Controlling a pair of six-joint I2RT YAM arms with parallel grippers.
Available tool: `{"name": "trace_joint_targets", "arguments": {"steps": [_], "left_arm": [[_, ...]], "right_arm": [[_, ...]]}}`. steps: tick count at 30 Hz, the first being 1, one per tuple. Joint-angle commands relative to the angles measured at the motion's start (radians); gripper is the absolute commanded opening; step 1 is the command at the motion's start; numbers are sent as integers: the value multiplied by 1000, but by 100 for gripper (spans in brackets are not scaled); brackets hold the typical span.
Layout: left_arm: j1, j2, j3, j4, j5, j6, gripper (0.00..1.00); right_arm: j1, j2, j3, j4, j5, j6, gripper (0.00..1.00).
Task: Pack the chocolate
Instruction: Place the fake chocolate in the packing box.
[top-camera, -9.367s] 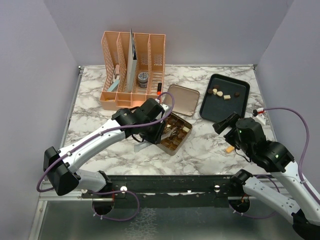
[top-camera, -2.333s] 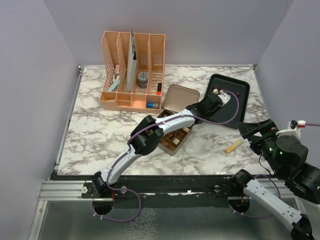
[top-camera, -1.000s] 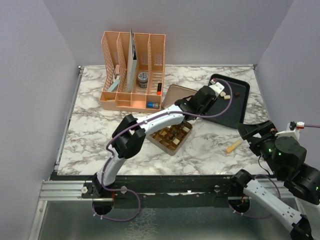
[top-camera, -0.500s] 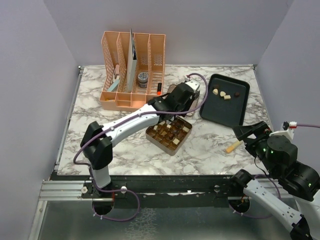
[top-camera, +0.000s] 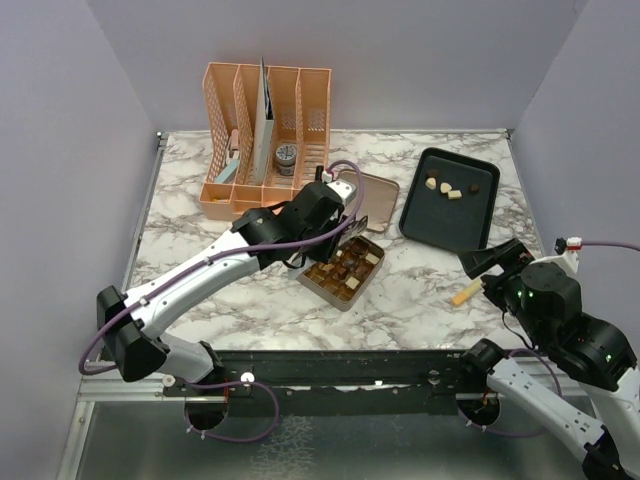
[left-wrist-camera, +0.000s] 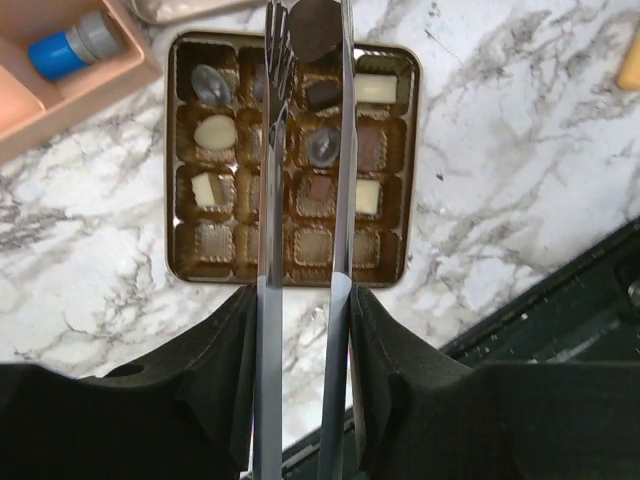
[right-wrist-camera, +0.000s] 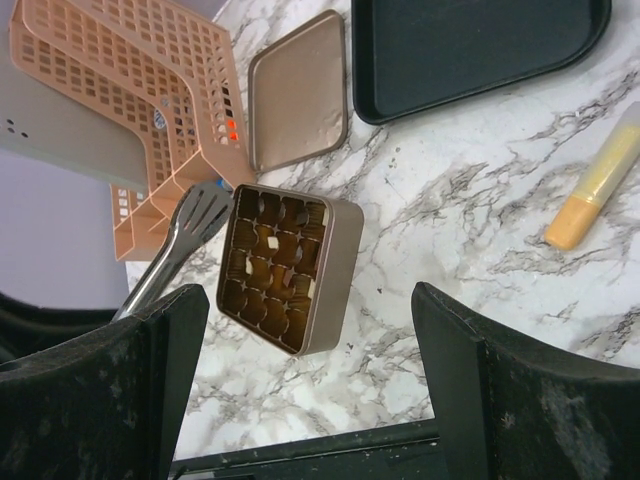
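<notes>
I'm seeing left gripper (left-wrist-camera: 302, 340) clenching tongs (left-wrist-camera: 343, 200), pinching dark chocolate (left-wrist-camera: 315, 25) above gold tin (right-wrist-camera: 335, 270); right gripper (right-wrist-camera: 312, 380) hanging released, right of tin.

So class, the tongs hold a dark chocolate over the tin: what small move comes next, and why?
Probably lower the tongs toward an empty cup and open them. The dark chocolate is pinched at their tips above the tin, whose bottom row in the left wrist view looks unfilled.
</notes>
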Motion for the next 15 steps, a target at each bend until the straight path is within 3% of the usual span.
{"name": "trace_joint_targets", "arguments": {"steps": [1,7,15], "left_arm": [[0,-100,-25,-133,113,-58,31],[0,-172,-80,-192,238,-98,31],[0,-201,-115,-259,259,-110,32]], "right_arm": [[-3,28,-19,-11,-21,-11,87],[-3,50,-21,6,-38,-17,87],[-3,59,-16,12,-44,-23,87]]}}
